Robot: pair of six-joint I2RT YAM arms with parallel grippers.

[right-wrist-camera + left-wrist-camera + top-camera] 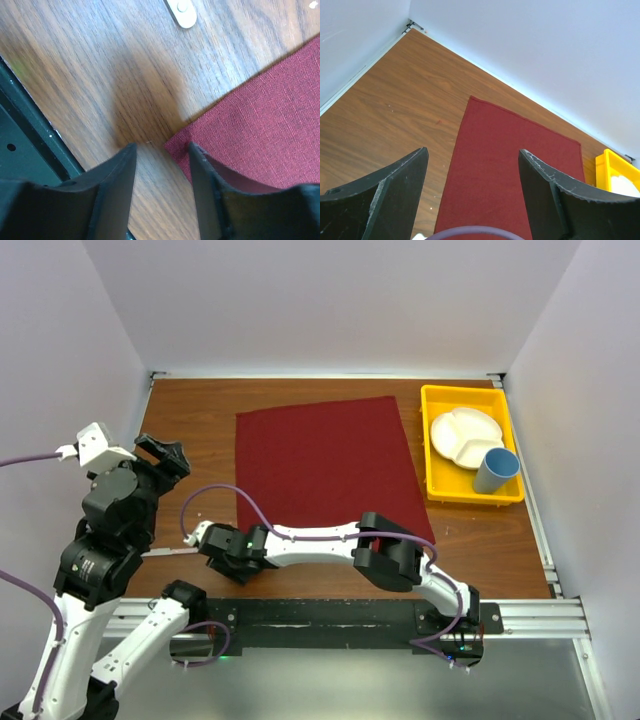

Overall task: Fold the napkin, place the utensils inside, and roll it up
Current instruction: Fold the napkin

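1 corner of the flat napkin (325,465) between the parted right fingers (112,190)

Left arm (108,530) folded upright, left of napkin (325,465); left gripper (472,152) raised, jaws wide apart, empty. Right arm (310,538) stretched low along napkin's near edge; right gripper (162,150) part-open, astride its near-left corner.

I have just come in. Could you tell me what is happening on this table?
The dark red cloth napkin lies flat and unfolded on the wooden table. The right end effector is low at the napkin's near left corner, jaws apart on either side of it, not gripping yet. The left end effector hangs open above the table's left side, holding nothing. No folding has begun.
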